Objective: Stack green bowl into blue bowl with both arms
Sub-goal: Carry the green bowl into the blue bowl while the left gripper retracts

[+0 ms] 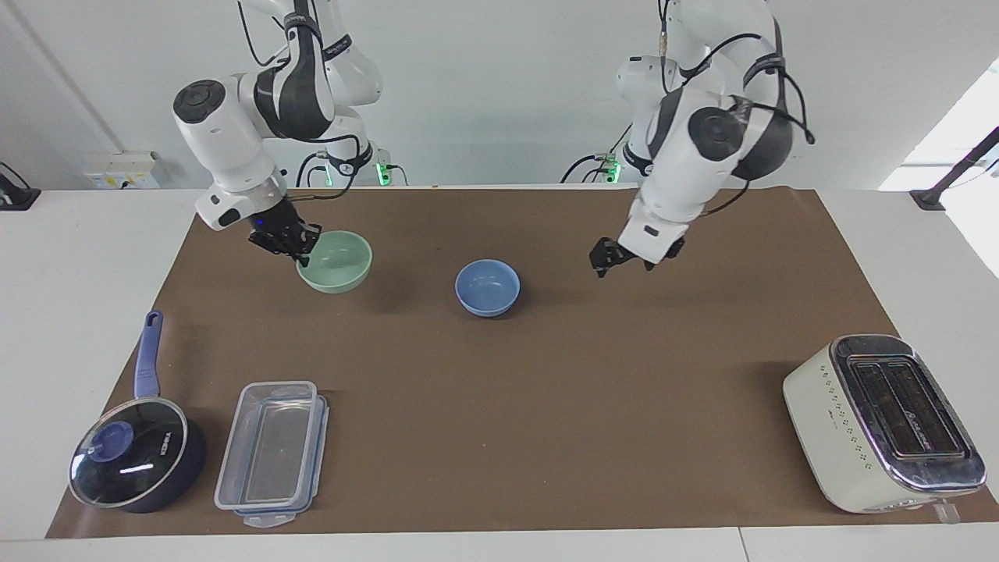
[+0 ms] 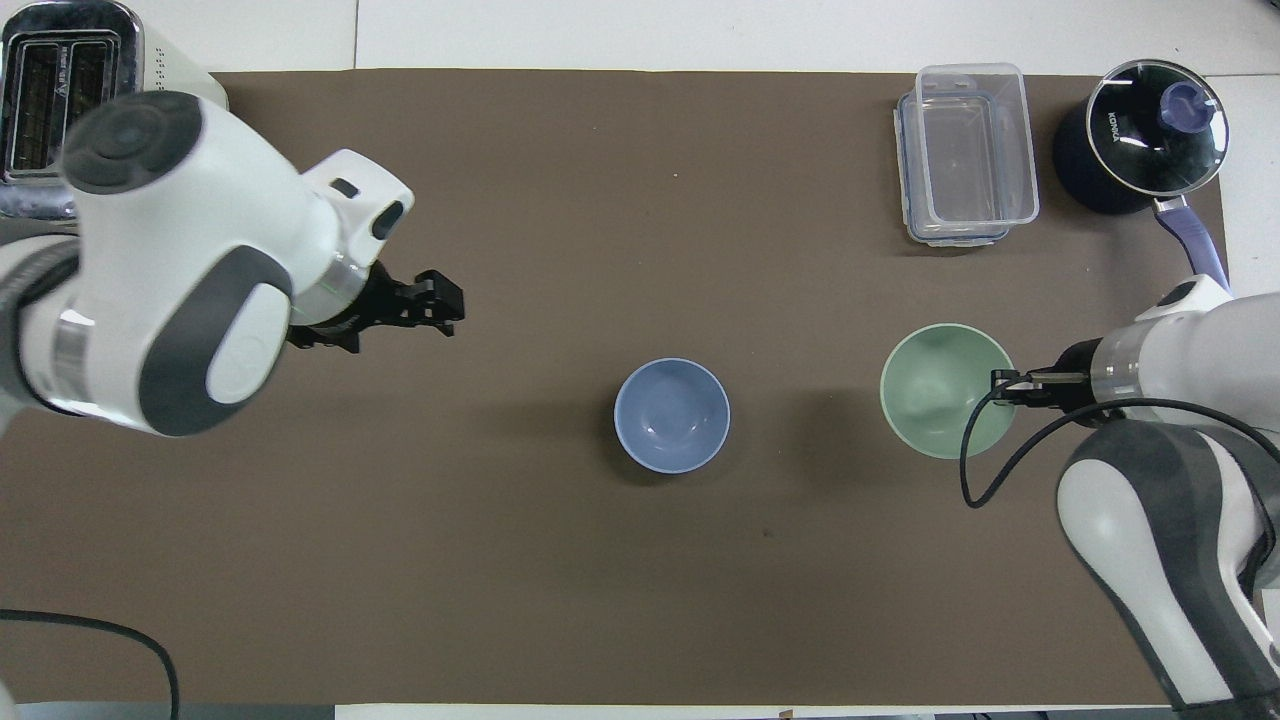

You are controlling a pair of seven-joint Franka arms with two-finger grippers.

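The green bowl [image 1: 337, 262] hangs above the brown mat, held by its rim in my right gripper [image 1: 299, 251]. In the overhead view the bowl [image 2: 940, 392] and that gripper [image 2: 1004, 385] are over the mat, toward the right arm's end from the blue bowl. The blue bowl [image 1: 487, 287] stands alone and upright on the mat at mid-table; it also shows in the overhead view [image 2: 672, 415]. My left gripper [image 1: 623, 261] is open and empty, raised over the mat toward the left arm's end from the blue bowl, and well apart from it [image 2: 441, 306].
A cream toaster [image 1: 882, 421] stands far from the robots at the left arm's end, partly covered by the left arm in the overhead view [image 2: 40, 90]. A clear lidded container [image 1: 273, 453] and a dark blue lidded saucepan [image 1: 133, 460] stand far from the robots at the right arm's end.
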